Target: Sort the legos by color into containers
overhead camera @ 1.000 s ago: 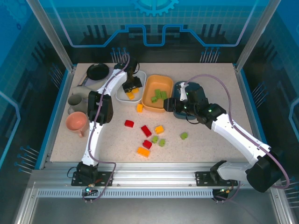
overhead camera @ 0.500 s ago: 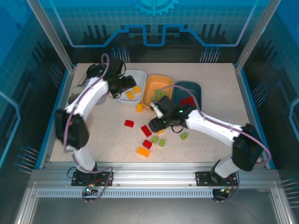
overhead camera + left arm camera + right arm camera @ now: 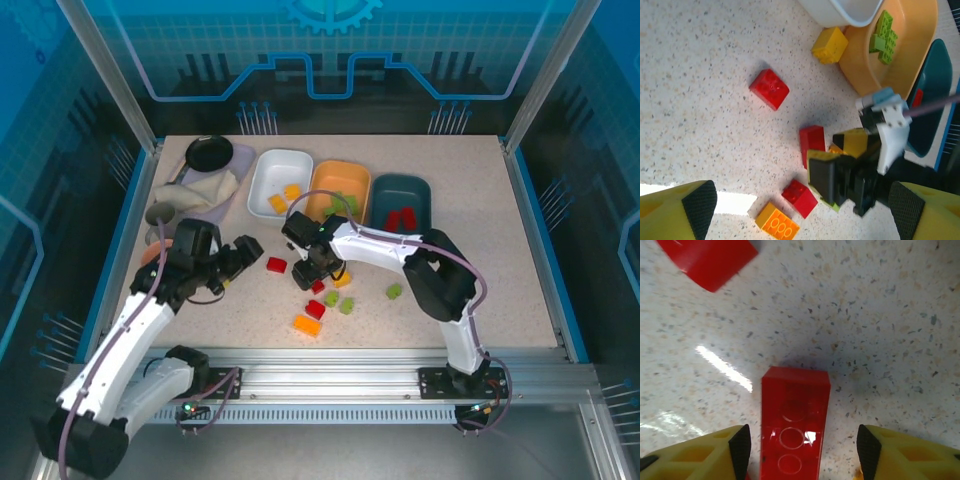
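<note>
Squarely, red brick [image 3: 795,410] lies studs-up; long sides face right gripper [image 3: 801,446].

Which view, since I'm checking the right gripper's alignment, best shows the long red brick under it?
Right wrist: the long red brick lies close-up, studs visible, between the fingers of the right gripper, gaps either side. Left wrist shows it smaller, partly behind that gripper. Top external shows a red sliver.
</note>
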`<control>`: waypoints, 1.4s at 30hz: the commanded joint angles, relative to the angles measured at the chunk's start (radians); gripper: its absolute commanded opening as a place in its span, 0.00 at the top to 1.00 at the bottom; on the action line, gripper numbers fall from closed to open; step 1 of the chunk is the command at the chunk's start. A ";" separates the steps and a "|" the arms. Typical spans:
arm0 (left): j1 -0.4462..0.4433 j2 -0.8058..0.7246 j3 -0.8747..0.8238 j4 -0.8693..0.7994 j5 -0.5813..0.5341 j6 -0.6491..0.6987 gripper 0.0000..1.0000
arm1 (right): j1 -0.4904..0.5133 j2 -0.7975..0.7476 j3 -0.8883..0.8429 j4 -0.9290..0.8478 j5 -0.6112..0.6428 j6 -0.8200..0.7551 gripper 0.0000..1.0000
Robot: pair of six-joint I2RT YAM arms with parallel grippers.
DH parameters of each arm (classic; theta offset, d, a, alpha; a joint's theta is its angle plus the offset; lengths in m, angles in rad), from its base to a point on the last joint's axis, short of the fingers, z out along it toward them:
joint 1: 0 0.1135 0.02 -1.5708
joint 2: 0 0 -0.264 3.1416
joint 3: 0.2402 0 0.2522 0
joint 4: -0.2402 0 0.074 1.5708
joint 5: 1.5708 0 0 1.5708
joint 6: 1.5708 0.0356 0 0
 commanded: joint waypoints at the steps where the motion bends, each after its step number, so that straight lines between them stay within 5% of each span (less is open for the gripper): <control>1: -0.007 -0.061 -0.051 -0.012 0.047 -0.051 0.07 | 0.014 0.046 0.038 -0.060 0.015 0.009 0.42; 10: -0.015 -0.080 -0.073 -0.008 0.063 -0.039 0.08 | 0.025 0.101 0.069 -0.060 0.052 0.037 0.69; 16: -0.079 0.007 -0.022 0.115 0.100 -0.005 0.09 | -0.020 -0.084 0.054 -0.070 0.145 0.049 0.74; 19: -0.154 0.119 0.057 0.157 0.083 0.027 0.09 | -0.125 -0.218 -0.001 -0.061 0.160 0.082 0.74; 24: -0.240 0.292 0.165 0.249 0.060 0.033 0.09 | -0.418 -0.308 -0.109 0.034 -0.001 0.148 0.73; 30: -0.280 0.466 0.307 0.230 0.026 0.050 0.12 | -0.636 -0.115 0.066 0.039 -0.152 0.198 0.73; 42: -0.289 0.583 0.390 0.065 -0.143 0.060 0.18 | -0.737 0.264 0.461 -0.087 -0.226 0.285 0.65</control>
